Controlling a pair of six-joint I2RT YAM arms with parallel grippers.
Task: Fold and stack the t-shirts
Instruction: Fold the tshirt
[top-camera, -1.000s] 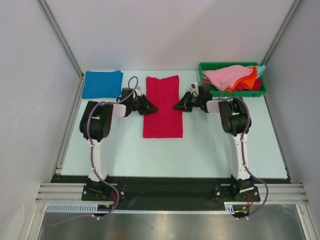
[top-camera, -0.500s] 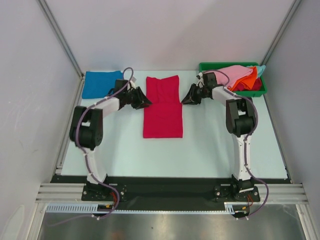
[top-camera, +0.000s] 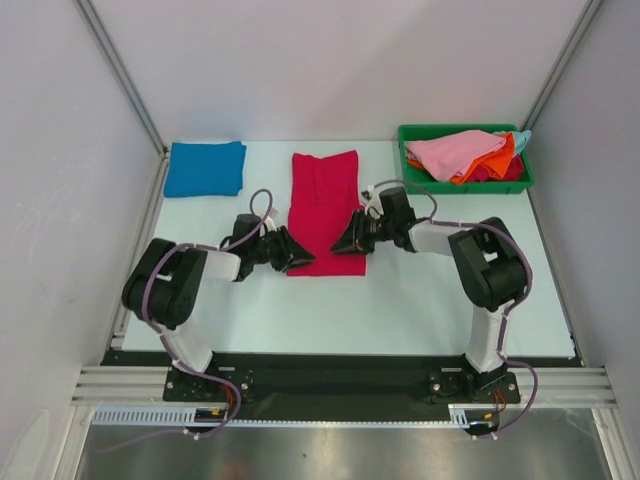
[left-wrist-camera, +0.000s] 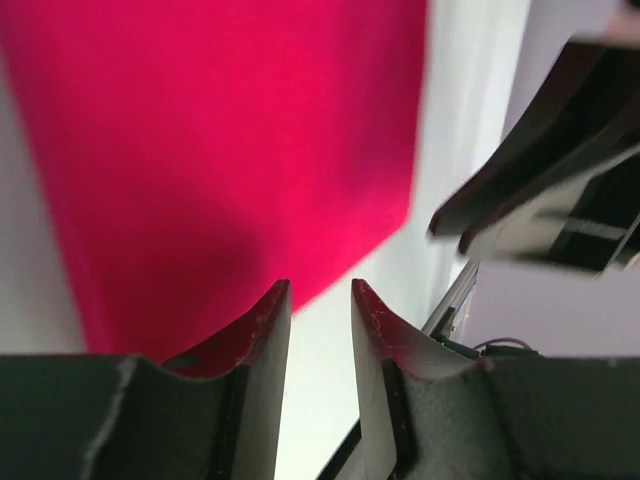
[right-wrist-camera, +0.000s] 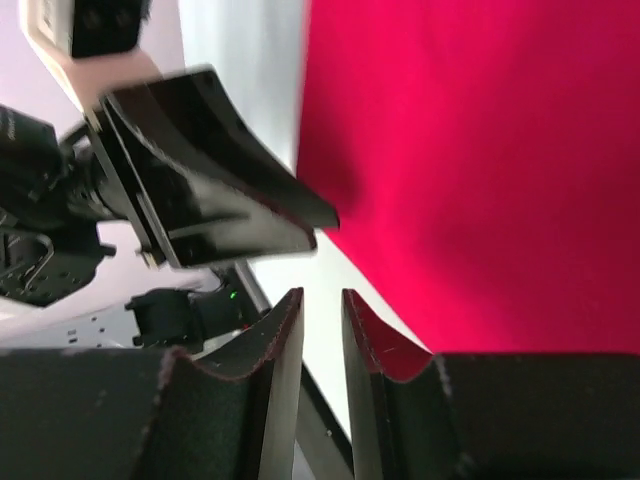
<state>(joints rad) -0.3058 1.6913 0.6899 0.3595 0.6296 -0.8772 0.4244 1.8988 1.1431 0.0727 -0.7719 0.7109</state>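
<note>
- The crimson t-shirt (top-camera: 325, 205) lies flat as a long strip in the middle of the table (top-camera: 430, 295), one short edge far and one near
- The left gripper (top-camera: 298, 262) sits low at the strip's near left corner, its fingers (left-wrist-camera: 265, 330) a narrow gap apart with nothing between them
- The right gripper (top-camera: 342, 244) is at the near right edge, its fingers (right-wrist-camera: 375, 345) also narrowly parted and holding nothing
- A folded blue t-shirt (top-camera: 205, 168) lies at the far left
- A pink t-shirt (top-camera: 450, 152), an orange t-shirt (top-camera: 503, 158) and a light blue t-shirt (top-camera: 523, 137) are heaped in the green bin (top-camera: 465, 187) at the far right
</note>
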